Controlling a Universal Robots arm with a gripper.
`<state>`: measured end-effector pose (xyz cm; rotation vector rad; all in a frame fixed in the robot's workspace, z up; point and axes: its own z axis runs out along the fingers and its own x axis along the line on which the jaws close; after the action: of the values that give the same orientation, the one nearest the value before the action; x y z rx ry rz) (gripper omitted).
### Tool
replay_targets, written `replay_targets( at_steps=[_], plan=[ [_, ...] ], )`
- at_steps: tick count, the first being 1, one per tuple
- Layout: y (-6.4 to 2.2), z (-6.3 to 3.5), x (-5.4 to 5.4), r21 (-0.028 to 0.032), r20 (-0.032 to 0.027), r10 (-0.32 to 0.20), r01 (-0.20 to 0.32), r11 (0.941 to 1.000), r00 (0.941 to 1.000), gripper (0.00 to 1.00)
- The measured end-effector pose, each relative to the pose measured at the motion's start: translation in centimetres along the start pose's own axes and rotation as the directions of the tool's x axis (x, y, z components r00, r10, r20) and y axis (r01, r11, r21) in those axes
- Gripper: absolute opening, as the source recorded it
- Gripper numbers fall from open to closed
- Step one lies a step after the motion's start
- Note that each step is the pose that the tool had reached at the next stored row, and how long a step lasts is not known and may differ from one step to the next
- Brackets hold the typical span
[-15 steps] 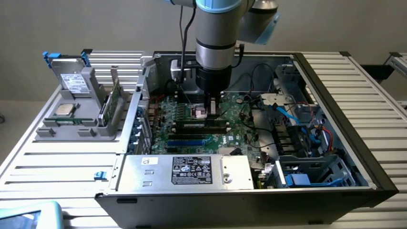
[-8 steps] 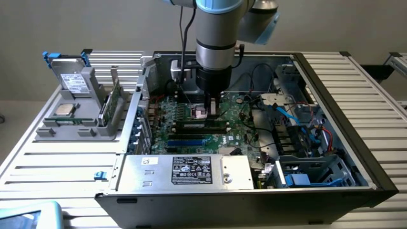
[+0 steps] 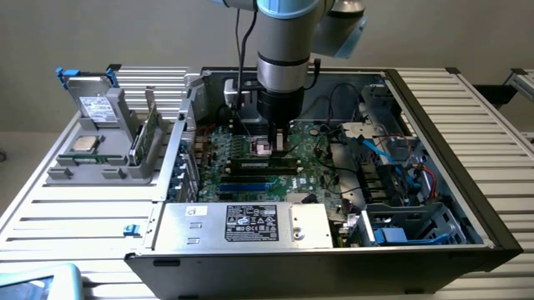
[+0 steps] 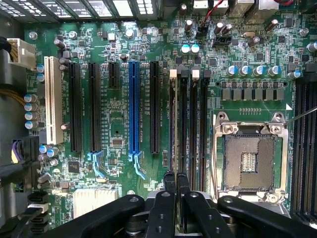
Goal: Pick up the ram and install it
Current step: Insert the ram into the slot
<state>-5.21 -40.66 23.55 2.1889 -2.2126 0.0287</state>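
Item 1, exterior view's left: grey holder (image 3: 59,172) on the tabletop (image 3: 75,212), carrying boxy drive (image 3: 94,107) and silver processor chip (image 3: 84,144). Not part of this step; leave alone.

Item 2, centre: arm (image 3: 284,62) low inside the open case (image 3: 250,275), jaws together over the motherboard (image 4: 119,124). The ram (image 4: 173,124): read as the thin strip standing in the memory slot nearest the blue slot (image 4: 133,106), in line with the jaws. Cannot tell whether nipped between them or merely pressed from above.

Handling, as judged: keep strip square to its slot; press straight down and evenly until white clip (image 4: 173,73) latches; no sideways lean, no force on processor socket (image 4: 249,161) alongside.

Item 3, exterior view's right: loose cables (image 3: 376,150); keep clear.
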Motion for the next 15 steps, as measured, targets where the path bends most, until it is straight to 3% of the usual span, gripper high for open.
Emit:
replay_targets(
  at_steps=[15],
  plan=[
    [0.04,0.29,-0.01,0.004,-0.0001,0.0,0.0,1.0,1.0,0.13]
  ],
)
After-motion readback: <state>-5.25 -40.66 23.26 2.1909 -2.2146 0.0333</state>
